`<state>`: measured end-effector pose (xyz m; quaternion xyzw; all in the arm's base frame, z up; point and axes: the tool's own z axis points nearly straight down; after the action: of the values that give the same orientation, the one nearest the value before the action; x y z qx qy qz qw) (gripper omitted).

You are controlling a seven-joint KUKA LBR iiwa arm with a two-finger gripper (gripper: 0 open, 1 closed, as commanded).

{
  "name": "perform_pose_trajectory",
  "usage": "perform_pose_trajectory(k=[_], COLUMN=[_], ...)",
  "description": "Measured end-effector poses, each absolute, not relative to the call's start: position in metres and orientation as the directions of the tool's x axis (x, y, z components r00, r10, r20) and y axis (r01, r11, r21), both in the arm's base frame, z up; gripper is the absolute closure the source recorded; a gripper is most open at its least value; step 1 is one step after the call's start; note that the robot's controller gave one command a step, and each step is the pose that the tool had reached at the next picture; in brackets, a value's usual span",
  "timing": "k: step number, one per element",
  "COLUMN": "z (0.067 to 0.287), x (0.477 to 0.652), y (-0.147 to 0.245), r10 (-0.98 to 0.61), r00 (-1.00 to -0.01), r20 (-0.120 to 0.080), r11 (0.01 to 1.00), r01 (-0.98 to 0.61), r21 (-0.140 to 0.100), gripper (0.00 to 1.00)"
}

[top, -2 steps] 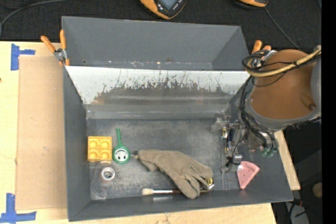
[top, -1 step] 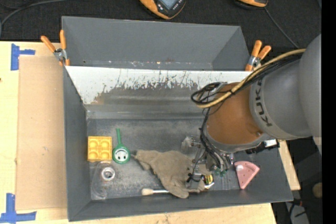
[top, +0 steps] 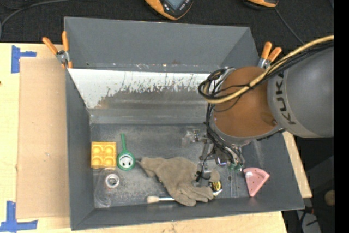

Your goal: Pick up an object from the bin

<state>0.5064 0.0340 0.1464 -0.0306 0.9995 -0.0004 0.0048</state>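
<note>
Item 1, task object. A limp tan fabric glove lies flat on the floor of the grey bin, slightly toward 6 o'clock from the floor's centre. Its long axis runs from 10 o'clock to 4 o'clock. The narrow end is at 10 o'clock and the finger-like lobes point toward 4 o'clock.

Item 2, gripper. I see the gripper hanging tip-down over the 4 o'clock end of the glove, below the arm's orange cover. I cannot tell whether it is spread or pressed together, nor whether it touches the fabric. I see nothing held in it.

Item 3, bin contents.
- A yellow block sits at 9 o'clock on the floor.
- A green round-headed tool is just beside the block. Its thin handle points to 12 o'clock.
- A small clear round cap lies at 6 o'clock of the block, apart from it.
- A thin pale stick lies along the front wall, just beside the glove's 6 o'clock edge.
- A small yellow-and-black piece lies against the glove's 4 o'clock end.
- A pink wedge lies at 3 o'clock of the gripper, apart from the glove.
</note>
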Motion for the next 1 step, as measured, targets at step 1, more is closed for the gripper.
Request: perform_pose_trajectory(k=[1], z=[0.0766], x=[0.5018], y=[0.0059], r10=[0.099], r00=[-0.995], r20=[0.018], r11=[0.995], r01=[0.099], r21=[-0.002], gripper=[0.00])
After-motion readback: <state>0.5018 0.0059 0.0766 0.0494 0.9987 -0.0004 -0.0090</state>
